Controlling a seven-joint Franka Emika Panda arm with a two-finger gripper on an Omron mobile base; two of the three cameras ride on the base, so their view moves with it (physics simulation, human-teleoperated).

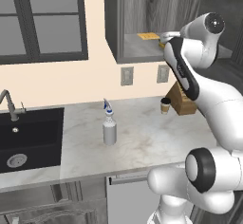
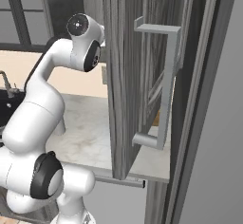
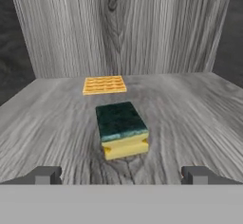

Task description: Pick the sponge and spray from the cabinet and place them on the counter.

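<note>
On the marble-look white bench (image 1: 142,137), lower centre of the left base view: pale grey spray bottle (image 1: 109,129), already placed. Centre of hand view, on grey cabinet shelf (image 3: 190,109): yellow, green-topped sponge block (image 3: 121,129), ungrasped, ahead of released fingers (image 3: 45,175). Remaining: grasp, carry down.

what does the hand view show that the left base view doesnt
Hand view alone: the sponge, dark green top on a yellow body, lying on the cabinet shelf ahead of the open fingers, apart from them.

Left base view alone: the spray standing on the counter, a paper cup, a wooden block behind it, the black sink, wall outlets, the window and the arm.

Both: the cabinet's grey shelf and the flat yellow waffle lying on it, behind the sponge.
</note>
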